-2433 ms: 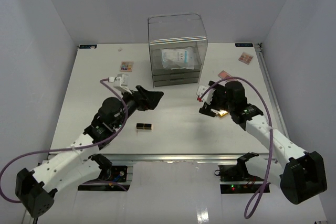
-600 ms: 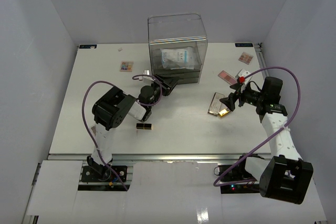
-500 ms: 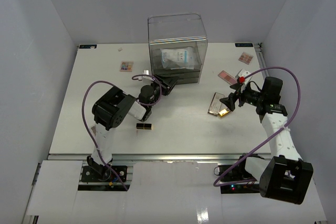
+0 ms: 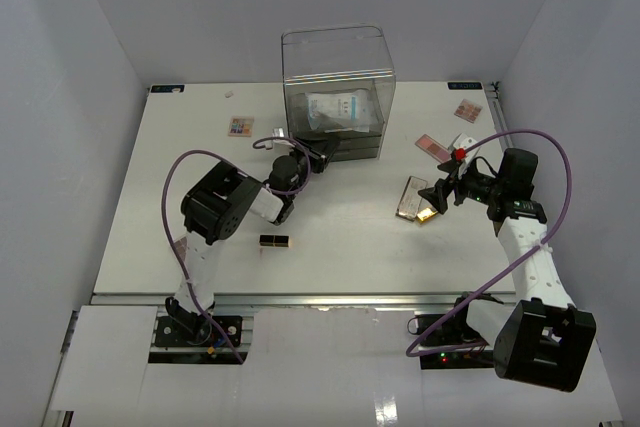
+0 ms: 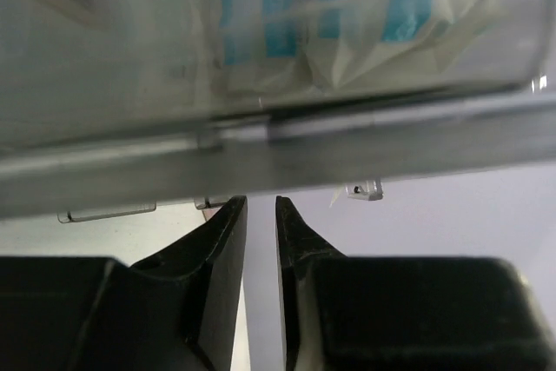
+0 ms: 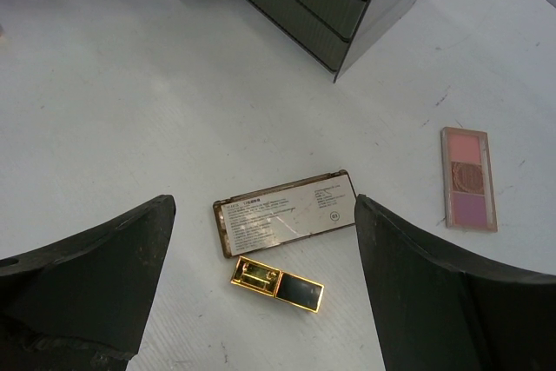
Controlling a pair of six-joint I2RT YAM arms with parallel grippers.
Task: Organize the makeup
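From above, we have the white table (image 4: 150, 197), with the tall clear acrylic drawer box (image 4: 337, 57) at its far middle. The pale-blue clear sachet packet (image 4: 338, 110) is lying inside the box. The left gripper (image 4: 318, 155) is right up against the box's lower drawers, at their near left corner. Nearer to us, the black-and-gold lipstick tube (image 4: 275, 240) lies alone, and far left sits the small multicolour eyeshadow palette (image 4: 240, 126). On the right, the right gripper (image 4: 437, 195) hovers just beside a flat brown-edged case with a white label (image 4: 408, 197) and a small gold compact (image 4: 428, 215). Beyond them lies a flat pink eyeshadow palette (image 4: 433, 144), and another pinkish palette (image 4: 467, 109) rests by the far right corner.

On the left wrist, the black fingers (image 5: 221, 249) are drawn close, with only a thin slit between them. Their tips reach the grey lower edge of the drawer front, which walls off everything above. The sachet shows through the clear wall. We cannot tell whether the tips nip that edge. A small clear tab (image 5: 365, 188) hangs just to the right.

On the right wrist, the dark fingers (image 6: 87, 275) are spread wide and empty. Between them on the table lie the labelled case and, just beside its near edge, the gold compact. The pink palette sits off to the right, apart from both. The dark corner of the drawer box looms at the far side.
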